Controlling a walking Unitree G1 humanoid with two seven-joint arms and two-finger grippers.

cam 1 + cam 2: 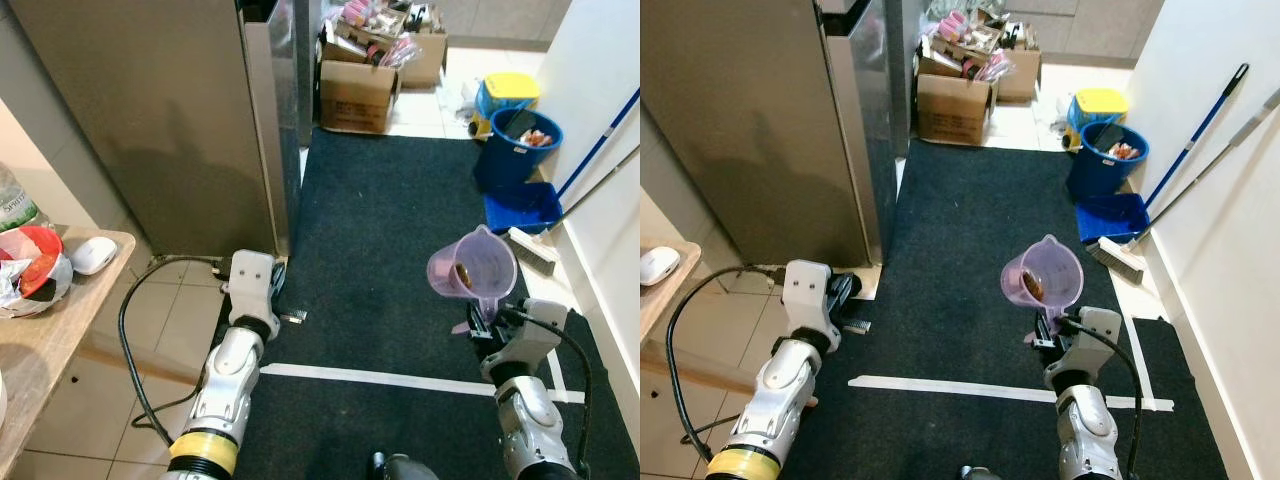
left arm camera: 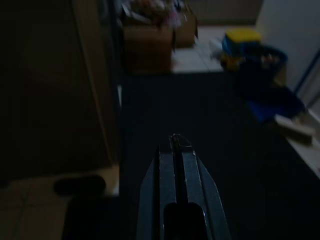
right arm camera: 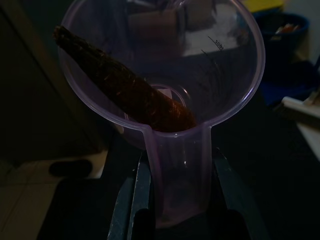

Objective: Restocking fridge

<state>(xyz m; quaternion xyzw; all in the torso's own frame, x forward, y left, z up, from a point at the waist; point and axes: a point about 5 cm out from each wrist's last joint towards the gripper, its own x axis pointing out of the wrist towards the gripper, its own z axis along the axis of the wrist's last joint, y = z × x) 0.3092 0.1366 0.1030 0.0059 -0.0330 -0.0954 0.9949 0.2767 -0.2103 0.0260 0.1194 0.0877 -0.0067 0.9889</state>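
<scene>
Right claw (image 3: 172, 220) clamps the handle of a purple jug (image 1: 472, 268) holding a carrot (image 3: 125, 90). Jug is likely light, stiff and top-heavy, so keep it upright. Left claw (image 2: 175, 150) is pressed closed, empty.

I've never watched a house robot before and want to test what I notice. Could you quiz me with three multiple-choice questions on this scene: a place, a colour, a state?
1. Where is the fridge?
A. to the robot's left
B. to its right
C. behind the bucket

2. What colour is the measuring jug?
A. green
B. pale purple
C. orange

3. How does the right gripper stand?
A. open, empty
B. shut on the jug's handle
C. resting on the mat

Answers: 1 A, it stands left of the dark mat. 2 B, see-through purple plastic. 3 B, the fingers clamp the handle.
</scene>
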